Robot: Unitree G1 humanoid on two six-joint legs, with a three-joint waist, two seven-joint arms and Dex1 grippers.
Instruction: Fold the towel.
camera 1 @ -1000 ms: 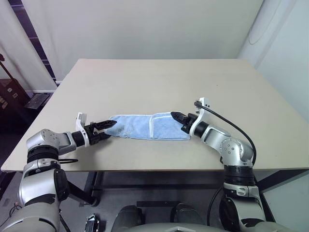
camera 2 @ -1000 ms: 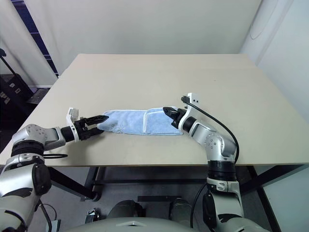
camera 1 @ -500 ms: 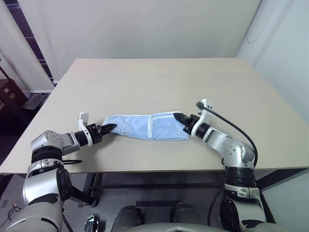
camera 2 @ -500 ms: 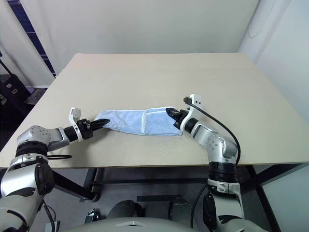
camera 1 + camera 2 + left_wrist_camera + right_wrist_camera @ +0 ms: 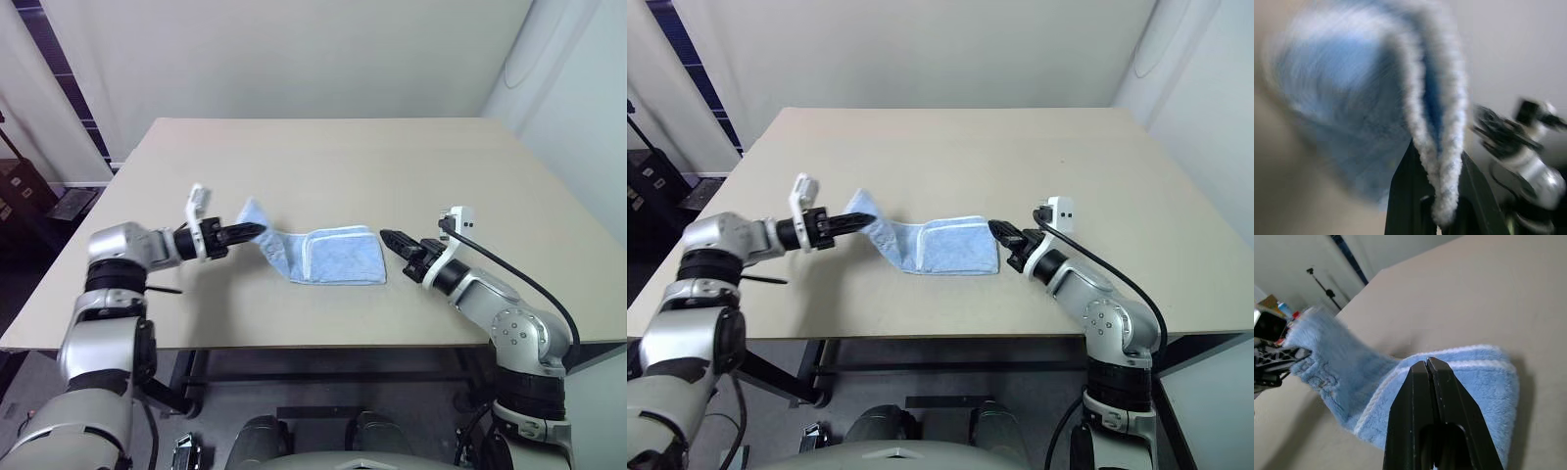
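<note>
One towel (image 5: 328, 257) on table (image 5: 392, 166), left claw (image 5: 253, 231) clamping its raised end, right claw (image 5: 389, 237) closed, empty

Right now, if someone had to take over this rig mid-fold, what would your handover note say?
Left gripper: shut on the towel, holding its left end raised off the table.
Right gripper: shut, empty, just clear of the towel's right end.
Towel: a narrow strip; its right part lies flat on the table.
Done: left end gripped and lifted.
Left: carry that end over onto the right part, release, tidy the fold.
</note>
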